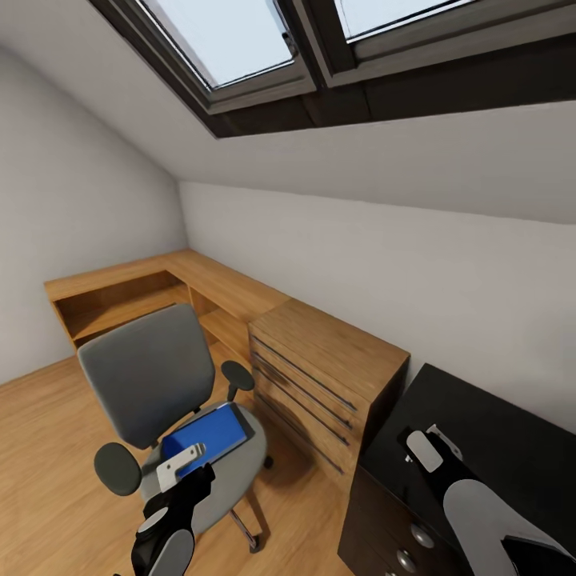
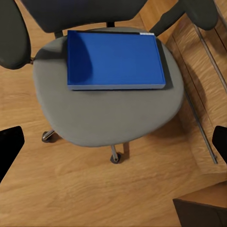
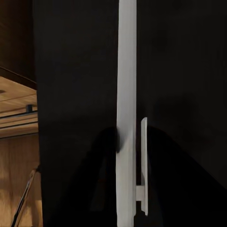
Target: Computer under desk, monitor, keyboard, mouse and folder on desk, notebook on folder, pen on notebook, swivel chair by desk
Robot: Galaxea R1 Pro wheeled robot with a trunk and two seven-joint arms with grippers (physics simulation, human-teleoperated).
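On the swivel chair (image 1: 160, 384), the folder (image 2: 116, 59) lies beyond the released left end effector (image 1: 182, 464).

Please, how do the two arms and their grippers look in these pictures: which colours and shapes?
In the head view both arms are glossy black with light grey shell segments. The left gripper and the right gripper end in flat, pale grey-white jaws on black mounts. No cables or markings are visible. The right wrist view shows two thin white blades, one long and one shorter.

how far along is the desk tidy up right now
Nothing looks done yet. The blue folder lies on the chair seat, and the left gripper hangs above it, open and empty. The desk top is bare, so everything is left; the other items aren't visible.
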